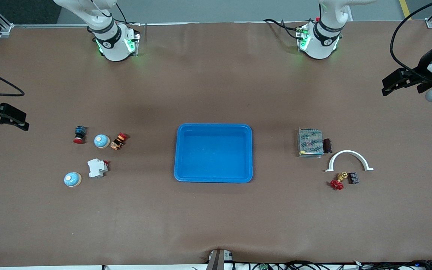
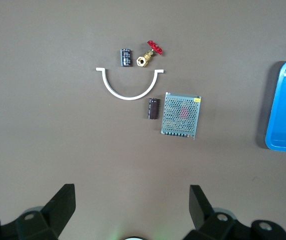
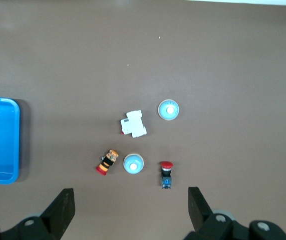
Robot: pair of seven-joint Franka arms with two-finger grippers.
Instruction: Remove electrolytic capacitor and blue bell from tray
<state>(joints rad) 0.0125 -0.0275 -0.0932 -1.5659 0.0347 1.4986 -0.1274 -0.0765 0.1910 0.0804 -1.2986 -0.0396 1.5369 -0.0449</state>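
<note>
In the front view, the tray (image 1: 213, 153) sits at the middle of the table and shows only bare blue floor; I see nothing inside it. The electrolytic capacitor (image 1: 327, 145) lies on the table toward my left arm's end, touching or just beside the grey mesh box (image 1: 310, 142), its long axis running toward and away from the front camera. Two blue bells lie toward my right arm's end: one bell (image 1: 101, 141) between a red-capped button (image 1: 80, 134) and a striped part (image 1: 119, 141), the other bell (image 1: 72, 179) nearer the front camera, beside a white breaker (image 1: 97, 167). My left gripper (image 1: 403, 80) hangs past the capacitor at the table's left-arm edge; my right gripper (image 1: 2, 118) hangs at the right-arm edge. Both jaws are released and hold nothing. In the left wrist view, the capacitor (image 2: 154, 108) lies ahead of my spread left fingers (image 2: 199, 200), between the white arch (image 2: 128, 85) and the mesh box (image 2: 181, 115), its long axis pointing roughly along my line of approach. The tray's corner (image 2: 285, 107) lies well apart from it. In the right wrist view, both bells (image 3: 133, 163) (image 3: 168, 110) lie ahead of my spread right fingers (image 3: 62, 205), well apart from the tray (image 3: 0, 140). I judge both task items already out of the tray; the left arm is nearer the capacitor, the right arm nearer the bells.
</note>
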